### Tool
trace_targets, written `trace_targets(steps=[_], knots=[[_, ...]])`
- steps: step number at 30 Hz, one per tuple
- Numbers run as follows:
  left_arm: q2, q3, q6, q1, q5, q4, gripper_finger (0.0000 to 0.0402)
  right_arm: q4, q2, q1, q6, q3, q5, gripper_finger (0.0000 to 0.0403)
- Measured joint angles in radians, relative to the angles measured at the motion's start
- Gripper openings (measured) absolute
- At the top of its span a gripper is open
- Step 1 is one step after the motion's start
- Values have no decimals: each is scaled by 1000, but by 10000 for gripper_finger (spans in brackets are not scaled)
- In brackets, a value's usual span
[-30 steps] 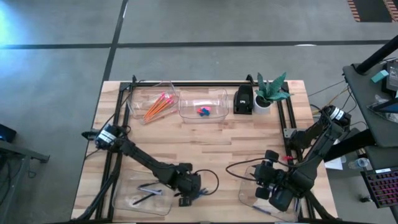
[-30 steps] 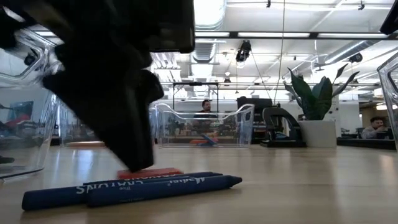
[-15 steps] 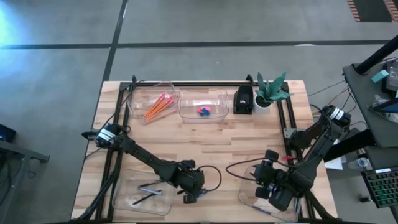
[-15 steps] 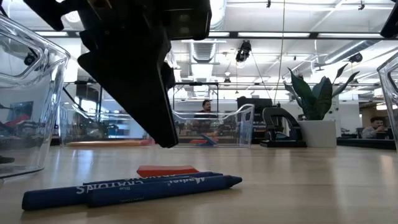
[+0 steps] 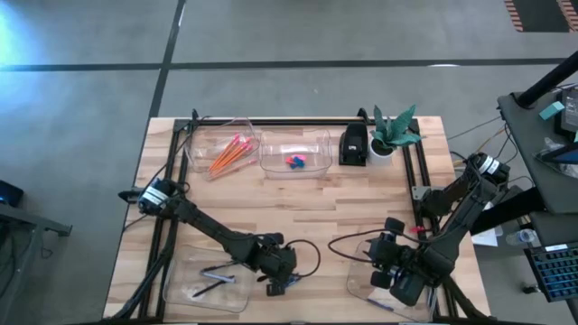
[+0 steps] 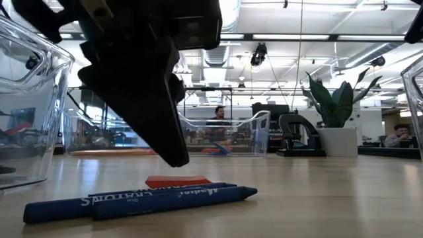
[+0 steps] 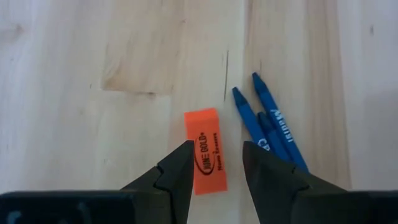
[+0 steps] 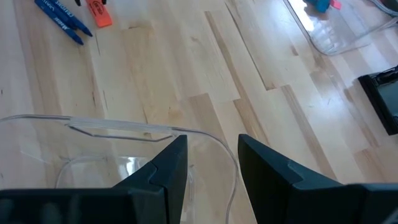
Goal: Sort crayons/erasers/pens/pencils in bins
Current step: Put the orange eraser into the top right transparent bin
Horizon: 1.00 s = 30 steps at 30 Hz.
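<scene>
Left gripper (image 7: 216, 163): fingers parted, nothing held. It hangs above the orange eraser (image 7: 206, 150), which lies flat on the wooden table (image 7: 93, 56); in the left wrist view the eraser's near end sits in the gap between the two finger tips. In the low view the dark finger ends just above the board, clear of the eraser. Three blue crayons (image 7: 267, 127) lie side by side, touching each other, just beside the eraser.

Left arm: reaches from its base at the table's left edge diagonally to the front middle, wrist bent downward.

Right gripper (image 8: 210, 163): fingers parted, nothing between them. It is poised over the rim of the clear bin (image 8: 118, 134) at the front right corner; that arm folds back from its base at the right edge.

Other task items, high view: pencils (image 5: 228, 152) in the back left bin (image 5: 192, 147); pink and blue erasers (image 5: 293, 162) in the bin next to it (image 5: 271, 162); dark pens (image 5: 213, 280) in the front left bin (image 5: 185, 293). A black box (image 5: 354, 144) and a potted plant (image 5: 391, 134) stand at the back right.
</scene>
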Motion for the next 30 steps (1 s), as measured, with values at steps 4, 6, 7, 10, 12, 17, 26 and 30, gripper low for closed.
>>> trace_targets(steps=[4,6,7,10,12,17,26,30], knots=[[1,-6,19,0,-15,-1,123,5,0,0,0,0,0,134],[11,-6,33,0,-18,14,123,6,0,0,0,0,0,134],[13,-7,34,0,-18,9,123,7,0,0,0,0,0,134],[27,-7,35,0,-18,32,123,7,0,0,0,0,0,134],[32,-7,54,0,-29,23,123,7,0,0,-1,-1,0,134],[58,-6,86,-1,-40,27,123,8,0,0,-1,-1,0,134],[66,-6,87,1,-42,29,96,8,0,0,-3,-1,0,134],[55,-7,87,3,-30,28,36,8,0,0,-3,-1,0,134]])
